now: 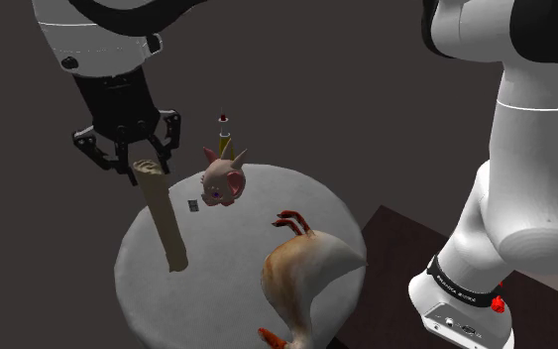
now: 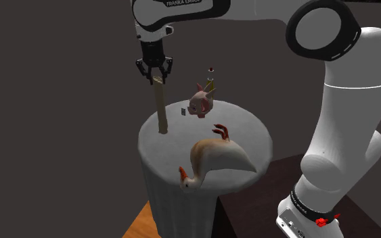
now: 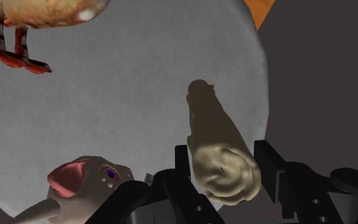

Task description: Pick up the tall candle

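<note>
gripper (image 3: 225,167) tight around tall candle (image 1: 167,223) top, close to round table (image 1: 232,253) rim

You can read "FRANKA EMIKA" in white letters on the arm's upper link (image 2: 182,5), while the print on the dark base band (image 2: 306,205) stays illegible.
</note>
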### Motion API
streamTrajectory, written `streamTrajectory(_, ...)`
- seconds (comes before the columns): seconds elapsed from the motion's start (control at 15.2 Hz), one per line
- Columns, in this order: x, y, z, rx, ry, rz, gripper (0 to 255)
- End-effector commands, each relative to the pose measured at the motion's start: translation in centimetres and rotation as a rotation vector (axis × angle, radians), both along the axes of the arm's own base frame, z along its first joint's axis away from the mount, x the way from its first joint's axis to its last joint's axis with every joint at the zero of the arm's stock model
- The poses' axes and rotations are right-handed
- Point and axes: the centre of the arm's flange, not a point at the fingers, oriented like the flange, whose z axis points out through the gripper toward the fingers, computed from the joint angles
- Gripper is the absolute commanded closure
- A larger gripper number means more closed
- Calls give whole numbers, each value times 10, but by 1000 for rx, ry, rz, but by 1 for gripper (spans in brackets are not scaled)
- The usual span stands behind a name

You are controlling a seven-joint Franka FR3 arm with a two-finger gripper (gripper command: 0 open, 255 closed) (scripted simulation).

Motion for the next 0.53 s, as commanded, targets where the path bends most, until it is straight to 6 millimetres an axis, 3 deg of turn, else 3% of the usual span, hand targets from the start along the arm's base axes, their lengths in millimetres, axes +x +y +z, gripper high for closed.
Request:
streamTrajectory(0.0,0,0,11,0,0,0,255)
streamTrajectory(0.33,0,0,37,0,0,0,255)
streamTrajectory(0.46,0,-1,38,0,0,0,255)
